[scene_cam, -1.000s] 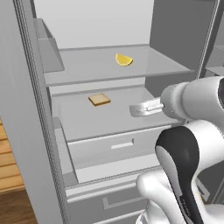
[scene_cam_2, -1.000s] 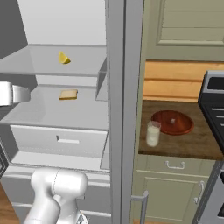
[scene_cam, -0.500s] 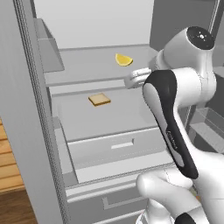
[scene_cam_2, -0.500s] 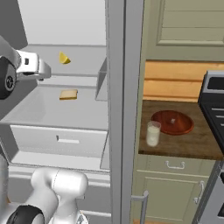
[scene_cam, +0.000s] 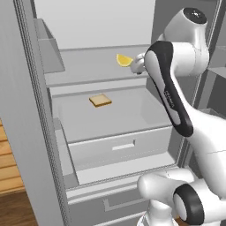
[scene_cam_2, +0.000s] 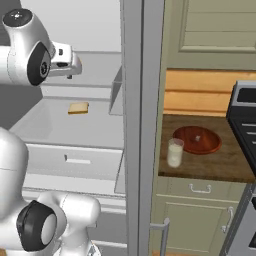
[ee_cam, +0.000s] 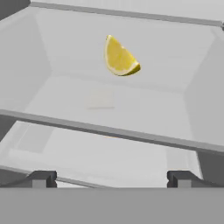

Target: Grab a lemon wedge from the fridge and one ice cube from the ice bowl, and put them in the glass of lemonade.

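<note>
The lemon wedge (scene_cam: pixel 123 60) lies on the upper shelf of the open fridge (scene_cam: pixel 35 114), bright yellow with a paler cut face. My gripper (scene_cam: pixel 137 66) hovers just right of it at shelf height, open and holding nothing. In the hand view the lemon wedge (ee_cam: pixel 119 58) sits ahead, above and between the two spread fingertips (ee_cam: pixel 41 178) of the gripper (ee_cam: pixel 111 179). From the right base view my gripper (scene_cam_2: pixel 74 66) points into the fridge (scene_cam_2: pixel 132 100). The glass of lemonade (scene_cam_2: pixel 175 152) stands on the wooden counter beside the dark red ice bowl (scene_cam_2: pixel 196 140).
A flat tan slice (scene_cam: pixel 100 100) lies on the fridge's lower shelf, above two drawers (scene_cam: pixel 119 143). My own arm (scene_cam: pixel 170 97) rises in front of the fridge's right side. A stove edge (scene_cam_2: pixel 245 125) borders the counter on the right, beige cabinets (scene_cam_2: pixel 200 220) below.
The arm has swung upward, lifting the hand from the lower shelf's level to the upper shelf, close to the lemon wedge. The jaws stayed open.
</note>
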